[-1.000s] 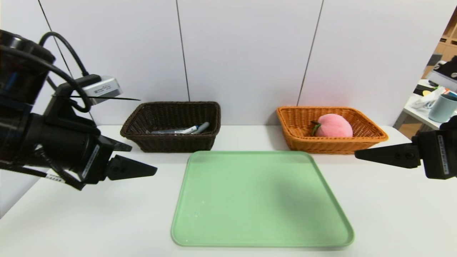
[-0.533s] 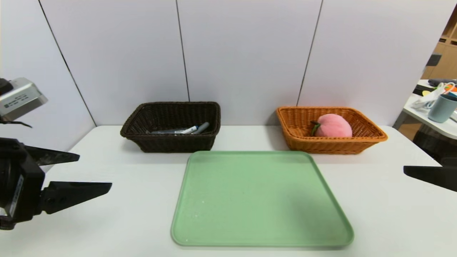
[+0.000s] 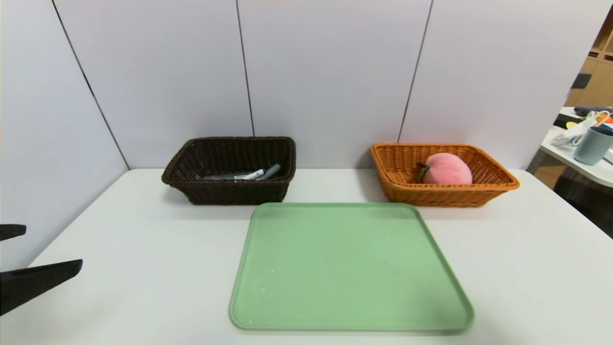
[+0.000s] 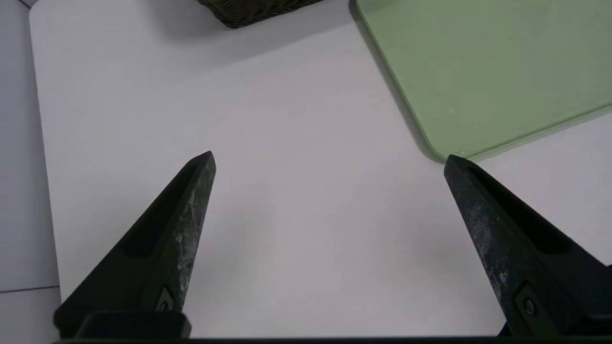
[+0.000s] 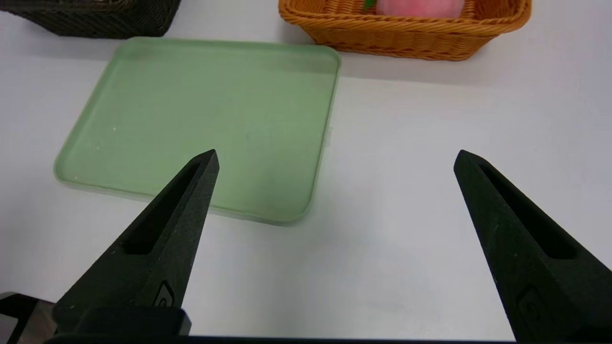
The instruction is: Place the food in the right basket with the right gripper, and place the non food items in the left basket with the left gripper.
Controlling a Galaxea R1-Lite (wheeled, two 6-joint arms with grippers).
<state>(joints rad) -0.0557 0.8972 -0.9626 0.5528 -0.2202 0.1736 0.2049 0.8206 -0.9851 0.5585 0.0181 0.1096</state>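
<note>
pink peach (image 3: 448, 168), green tray (image 3: 349, 268)

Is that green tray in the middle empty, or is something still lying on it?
Empty. The green tray shows only its bare surface in the head view.
</note>
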